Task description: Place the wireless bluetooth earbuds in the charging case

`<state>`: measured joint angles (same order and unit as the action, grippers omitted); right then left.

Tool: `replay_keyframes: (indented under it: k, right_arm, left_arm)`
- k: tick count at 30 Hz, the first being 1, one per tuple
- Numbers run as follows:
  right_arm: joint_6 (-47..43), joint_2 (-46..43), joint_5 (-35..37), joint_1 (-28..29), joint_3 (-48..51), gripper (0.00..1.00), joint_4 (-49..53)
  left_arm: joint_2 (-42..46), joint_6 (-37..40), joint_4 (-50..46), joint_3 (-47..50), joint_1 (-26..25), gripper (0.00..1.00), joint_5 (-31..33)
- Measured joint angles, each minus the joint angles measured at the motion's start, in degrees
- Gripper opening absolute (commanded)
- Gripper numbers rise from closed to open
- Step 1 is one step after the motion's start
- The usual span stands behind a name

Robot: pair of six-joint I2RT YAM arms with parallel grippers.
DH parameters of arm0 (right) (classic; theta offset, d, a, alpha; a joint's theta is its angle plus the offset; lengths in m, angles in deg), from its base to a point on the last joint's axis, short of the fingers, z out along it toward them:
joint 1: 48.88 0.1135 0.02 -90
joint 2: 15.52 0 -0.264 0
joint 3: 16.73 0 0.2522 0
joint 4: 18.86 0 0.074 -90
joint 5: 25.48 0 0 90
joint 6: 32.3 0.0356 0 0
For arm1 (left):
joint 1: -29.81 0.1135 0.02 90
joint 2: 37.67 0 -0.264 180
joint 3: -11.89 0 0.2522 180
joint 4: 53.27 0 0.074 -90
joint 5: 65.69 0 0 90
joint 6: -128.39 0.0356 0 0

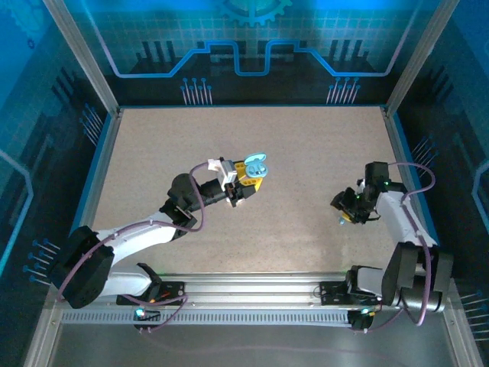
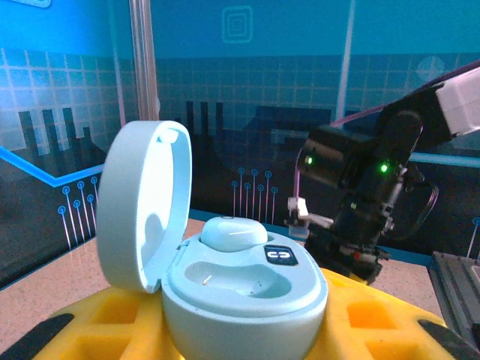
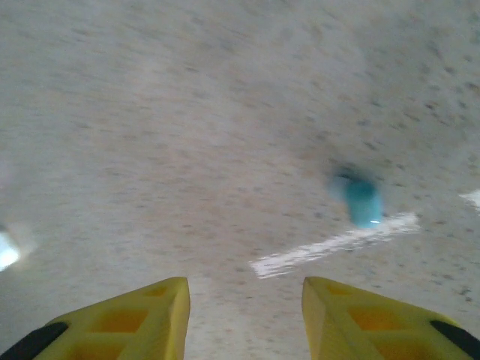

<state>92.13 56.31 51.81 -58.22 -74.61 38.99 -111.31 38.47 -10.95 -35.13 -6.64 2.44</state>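
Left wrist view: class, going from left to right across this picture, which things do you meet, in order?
The open lid of the charging case → teal earbud seated in the case → small dark panel → right arm.

charging case [image 2: 247,300]: smooth pale teal plastic, soft gloss
earbud [image 2: 234,232]: the same glossy plastic
my left fingers [image 2: 367,315]: moulded yellow plastic, matt
my right fingers [image 3: 150,319]: matt yellow plastic too
table [image 1: 306,153]: speckled, matt, grainy
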Motion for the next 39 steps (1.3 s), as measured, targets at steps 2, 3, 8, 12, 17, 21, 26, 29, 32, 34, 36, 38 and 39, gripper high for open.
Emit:
replay_keyframes:
  k: [2,3,8,12,17,21,26,29,32,34,36,38,39]
  right_arm:
    - [0.0,1.64,1.11,-0.02,0.85,0.45,-0.39]
    - [0.0,2.43,1.62,-0.02,1.16,0.45,-0.79]
    - [-0.35,5.25,4.42,-0.07,1.51,0.46,-2.84]
    - [-1.03,8.13,6.6,-0.11,1.49,0.45,-4.28]
    - [-2.05,12.41,6.93,-0.11,1.27,0.41,-5.6]
    - [-2.75,13.7,7.13,-0.09,0.61,0.37,-5.77]
    - [-3.41,14.67,7.17,0.15,-0.13,0.32,-6.21]
    - [-3.93,15.15,7.41,0.76,-0.57,0.3,-5.95]
    - [-4.55,16.52,8.0,2.78,-1.97,0.29,-5.55]
    - [-5.01,17.14,7.96,4.59,-2.73,0.29,-5.57]
    - [-5.64,18.01,7.8,7.15,-3.82,0.29,-5.55]
    - [-6.36,19.26,7.76,9.73,-5.31,0.29,-5.09]
    - [-6.75,20.17,7.65,11.23,-6.4,0.29,-4.87]
  left_arm:
    - [0.0,0.0,0.0,0.0,0.0,0.31,0.0]
    - [0.0,0.0,0.0,0.0,0.0,0.31,0.0]
    - [0.17,0.0,-0.04,0.0,0.0,0.31,0.02]
    - [0.26,0.0,-0.04,0.0,0.0,0.32,0.02]
    - [0.26,0.0,-0.04,0.0,0.0,0.32,0.02]
    - [0.26,0.02,-0.07,0.0,0.0,0.32,0.17]
    - [0.26,0.0,-0.07,0.0,0.0,0.32,0.17]
    - [0.26,0.0,-0.07,0.0,0.0,0.32,0.17]
    - [0.26,0.02,-0.07,0.0,0.0,0.32,0.17]
    - [0.26,0.0,-0.09,0.0,0.0,0.31,0.2]
    - [0.28,0.02,-0.09,0.0,0.0,0.32,0.24]
    - [0.48,0.04,-0.26,0.0,0.0,0.32,0.68]
    - [0.74,0.07,-0.31,0.02,0.0,0.32,0.98]
